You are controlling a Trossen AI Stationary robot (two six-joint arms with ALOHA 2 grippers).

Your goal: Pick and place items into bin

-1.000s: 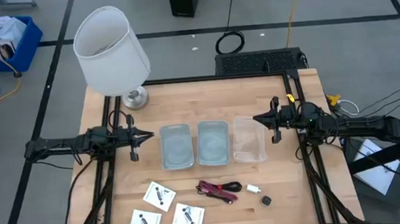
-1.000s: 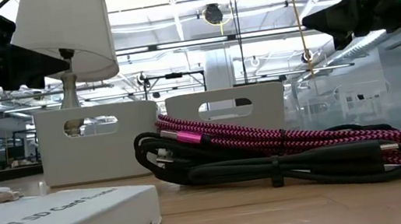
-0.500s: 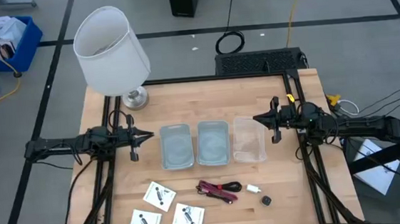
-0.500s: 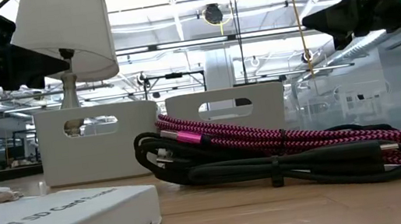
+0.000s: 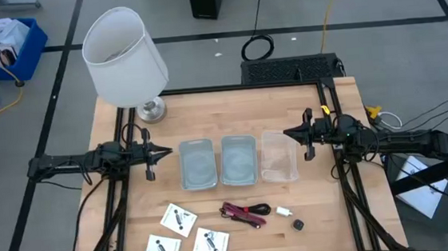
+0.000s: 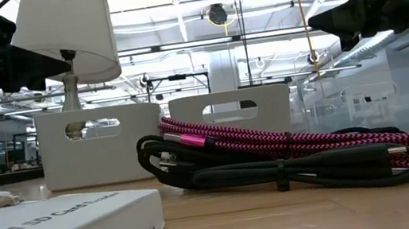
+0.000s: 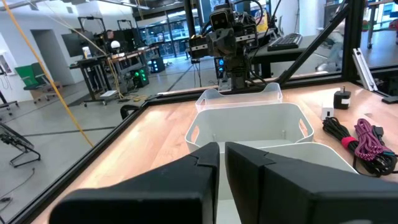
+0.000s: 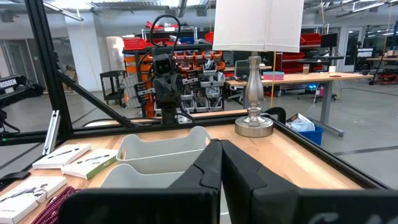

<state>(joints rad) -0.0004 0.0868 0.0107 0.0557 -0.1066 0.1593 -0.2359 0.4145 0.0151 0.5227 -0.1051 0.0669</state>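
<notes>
Both grippers sit idle with nothing in them: my left gripper (image 5: 164, 153) hovers just beside the left end of the bin row, and my right gripper (image 5: 289, 133) waits at the row's right end. Each wrist view shows its own two fingers pressed together, so I read both as closed and empty.

Nothing has been picked yet, as I judge it; this is the start, before any reach. The three bins (image 5: 239, 159) stand side by side mid-worktop (image 5: 334, 101), two pale blue-tinted and one clear, and none appears to hold an item.

All the items lie along the near edge, well apart from both grippers. The three white cards (image 5: 178, 219) with black marks cluster toward the left, lying flat. The coiled red-and-black cable (image 5: 245, 213) lies in the middle, a loose braided bundle that could snag or uncoil when lifted. Just right of it sit the tiny white block (image 5: 283, 211) and the tiny black cube (image 5: 297, 225).

My next move calls for opening one gripper, swinging it toward the near edge and descending over an item; the flat cards will need a careful edge pinch.
</notes>
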